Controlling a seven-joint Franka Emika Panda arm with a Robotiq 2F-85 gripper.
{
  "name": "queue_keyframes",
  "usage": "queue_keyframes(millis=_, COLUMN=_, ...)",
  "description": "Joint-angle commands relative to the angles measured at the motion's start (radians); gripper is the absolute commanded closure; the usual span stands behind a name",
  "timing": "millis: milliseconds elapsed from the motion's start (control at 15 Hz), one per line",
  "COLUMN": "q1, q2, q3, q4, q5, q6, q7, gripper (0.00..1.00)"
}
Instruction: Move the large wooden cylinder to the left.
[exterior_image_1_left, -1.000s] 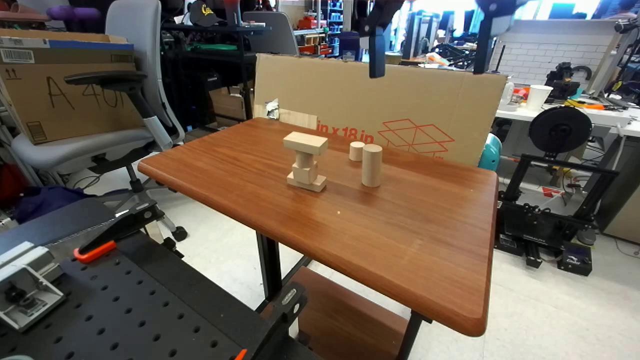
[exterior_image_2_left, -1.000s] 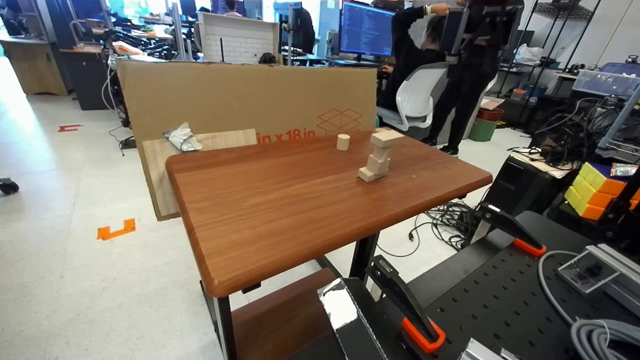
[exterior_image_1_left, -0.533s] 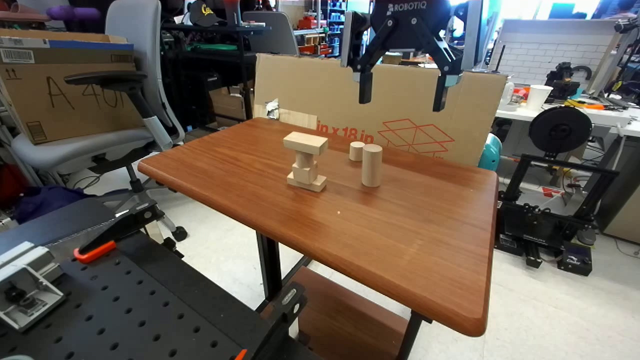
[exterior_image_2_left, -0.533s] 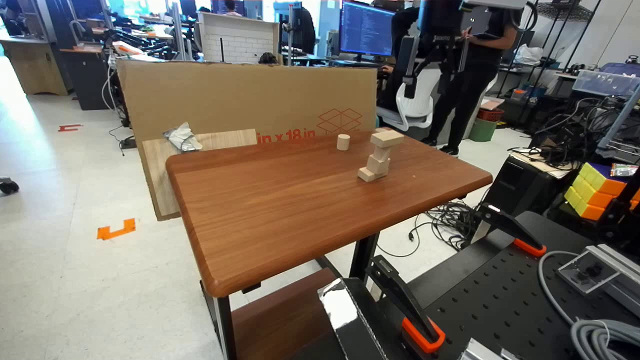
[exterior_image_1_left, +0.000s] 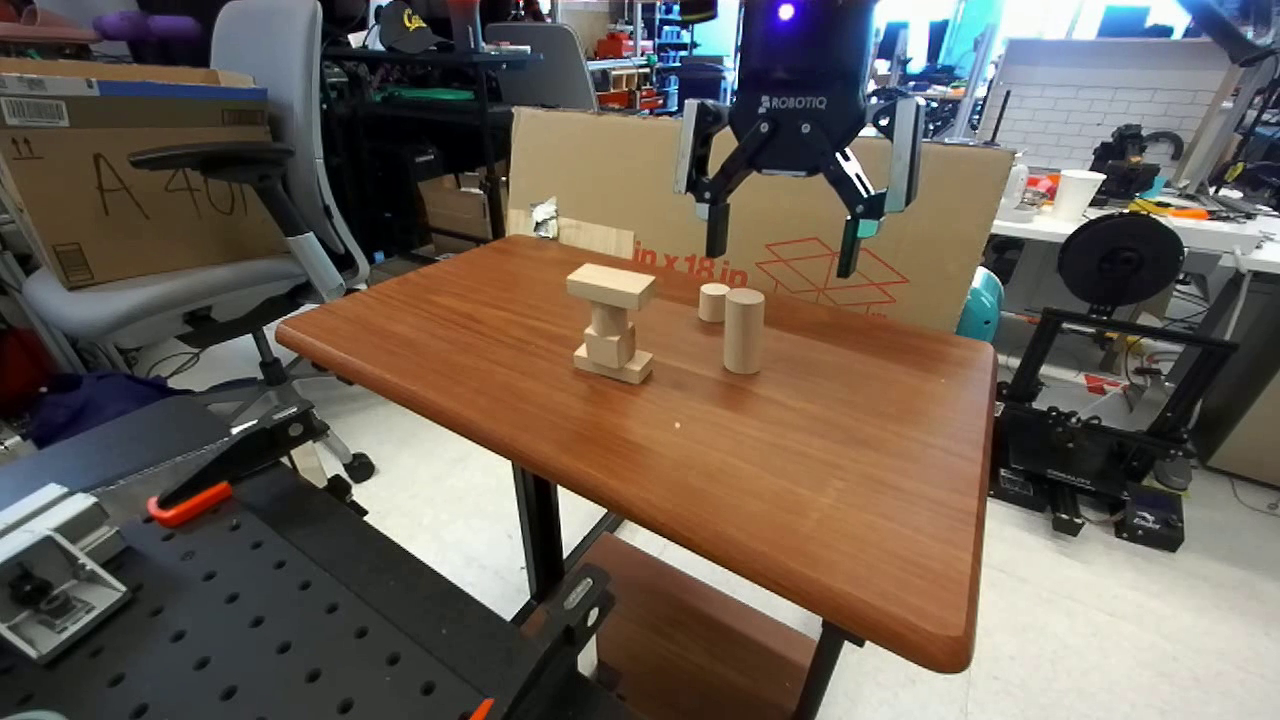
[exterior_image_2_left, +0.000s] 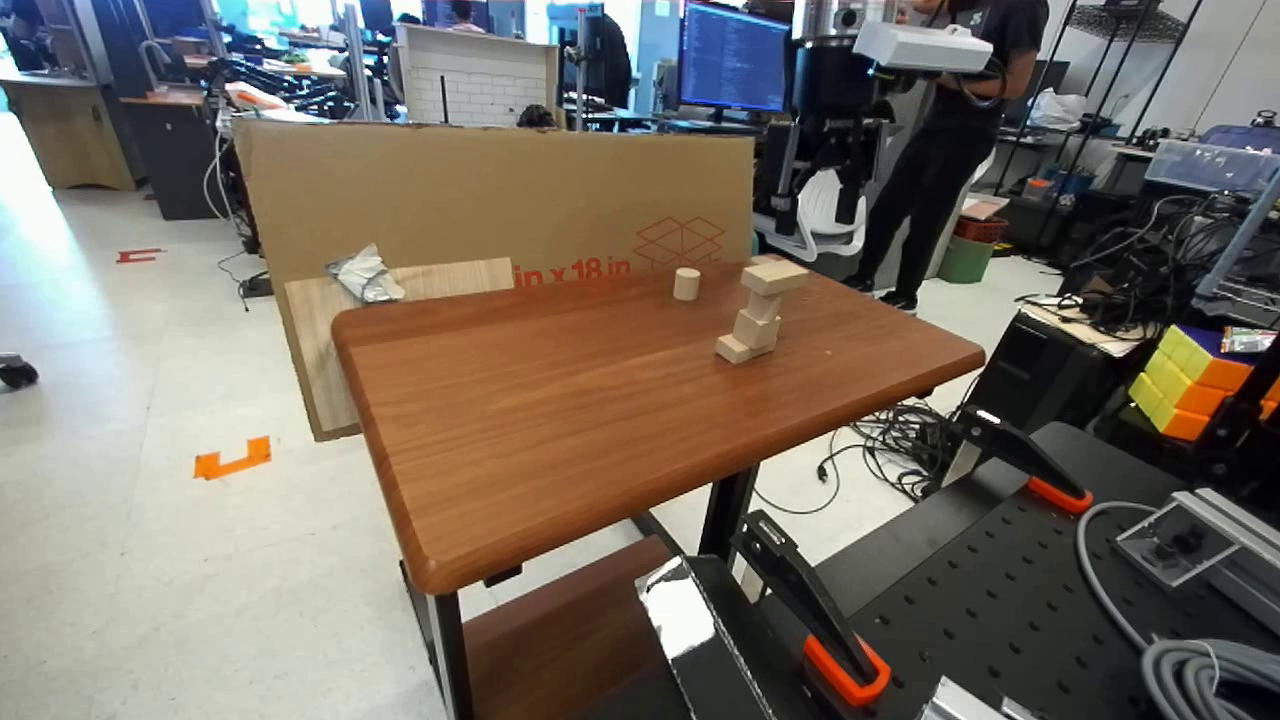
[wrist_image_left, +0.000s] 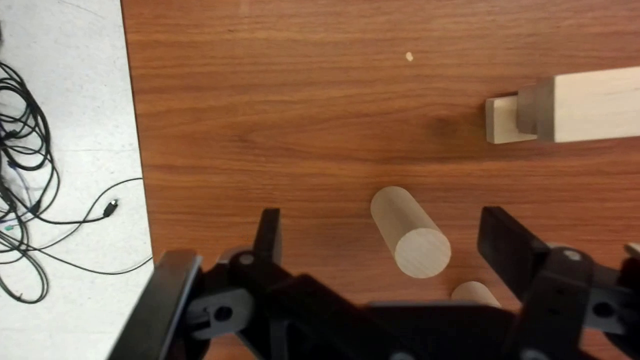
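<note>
The large wooden cylinder (exterior_image_1_left: 743, 332) stands upright on the table (exterior_image_1_left: 830, 480), its long axis vertical, one flat round end pointing up. Seen from above in the wrist view, that upper end shows as a pale disc, and the body runs from it toward the upper left, down to the foot. There it appears between the jaws, nearer the one at that view's right. The jaws are spread wide on the black gripper (exterior_image_1_left: 782, 262), tips downward, apart from the cylinder; in an exterior view they show higher than its top.

Near the cylinder is a short wooden piece (exterior_image_1_left: 712, 303), also upright, behind and to the left in that exterior view. Farther left there, apart from the cylinder, stands a stacked block figure (exterior_image_1_left: 610, 347): flat base, chunkier block, slimmer piece, and a long flat block laid across the top. A pale speck (wrist_image_left: 409, 56) shows on the table. In both exterior views a cardboard sheet (exterior_image_1_left: 620, 170) with red print stands behind the table. Past one table edge, dark cables (wrist_image_left: 25, 166) lie tangled on the floor (wrist_image_left: 100, 115).
</note>
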Motion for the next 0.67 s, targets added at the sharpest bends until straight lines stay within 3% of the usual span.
queue_keyframes(millis=0, q1=0.002, q2=0.034, q3=0.016, q4=0.047, q5=0.022, q6=-0.020, q7=-0.046, gripper=0.00)
queue_keyframes(millis=600, q1=0.010, q2=0.134, q3=0.019, q4=0.114, q5=0.003, q6=-0.022, q7=-0.049, gripper=0.00)
